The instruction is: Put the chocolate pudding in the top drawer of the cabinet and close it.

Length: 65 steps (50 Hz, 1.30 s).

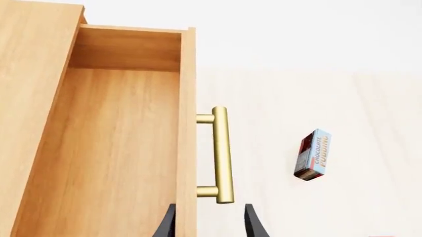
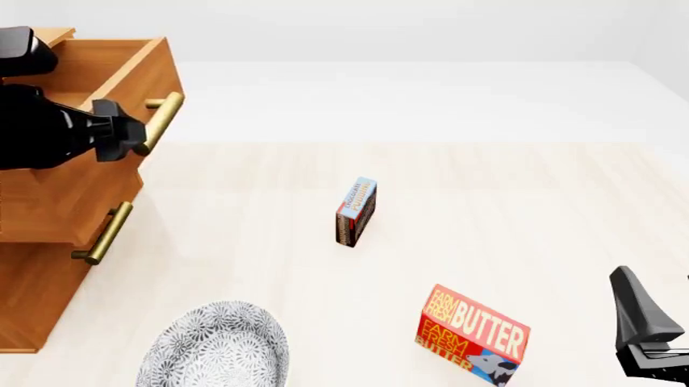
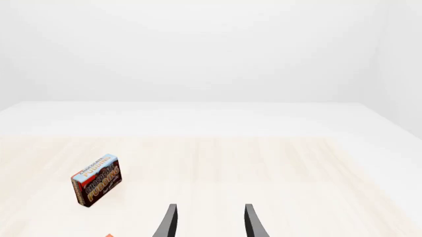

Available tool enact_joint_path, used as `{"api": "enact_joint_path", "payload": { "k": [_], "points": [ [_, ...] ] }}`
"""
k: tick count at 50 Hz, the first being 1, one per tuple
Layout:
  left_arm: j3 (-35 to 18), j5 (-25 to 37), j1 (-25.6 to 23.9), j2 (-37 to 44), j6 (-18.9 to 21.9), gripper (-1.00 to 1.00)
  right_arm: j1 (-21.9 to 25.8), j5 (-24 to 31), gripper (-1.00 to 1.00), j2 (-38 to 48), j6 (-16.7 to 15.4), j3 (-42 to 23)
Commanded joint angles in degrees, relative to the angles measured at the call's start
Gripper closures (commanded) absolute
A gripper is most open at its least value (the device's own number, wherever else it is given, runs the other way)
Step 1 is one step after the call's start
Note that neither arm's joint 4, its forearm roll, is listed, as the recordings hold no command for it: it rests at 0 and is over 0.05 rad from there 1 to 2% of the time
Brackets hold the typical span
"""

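Wooden top drawer (image 2: 102, 76) open, empty.

My left arm (image 2: 48, 129): glossy black housing of rounded, blocky segments, with soft grey highlights along the edges. My left gripper (image 1: 209, 222): two thin black fingers (image 1: 167, 224), blade-shaped, broad at the base and tapering to narrow tips. My right gripper (image 3: 209, 222): an identical pair of slim, matte black fingers (image 3: 252, 223). In the front view, its body (image 2: 646, 334) shows as dark, angular casing with a stepped, ridged lower section. No cables, screws or markings are discernible.
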Motion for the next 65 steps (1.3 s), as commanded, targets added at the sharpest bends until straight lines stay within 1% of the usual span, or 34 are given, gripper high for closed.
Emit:
{"api": "enact_joint_path", "payload": {
  "k": [1, 23, 43, 60, 65],
  "points": [
    [3.37, -0.54, -2.47, 1.55, 3.66, -1.00, 0.01, 0.00, -1.00, -0.01, -0.01, 0.00],
    [3.46, -1.35, -3.75, 2.33, 3.14, -1.00, -0.01, 0.00, -1.00, 0.01, -0.01, 0.00],
    [3.05, -0.80, -5.13, 2.43, 3.17, -1.00, -0.01, 0.00, -1.00, 0.00, 0.00, 0.00],
    [2.71, -1.44, -6.65, 3.59, 2.48, -1.00, 0.00, 0.00, -1.00, -0.01, 0.00, 0.00],
    [2.39, -1.51, -7.78, 3.91, 2.25, -1.00, 0.00, 0.00, -1.00, -0.01, -0.01, 0.00]
  ]
}}
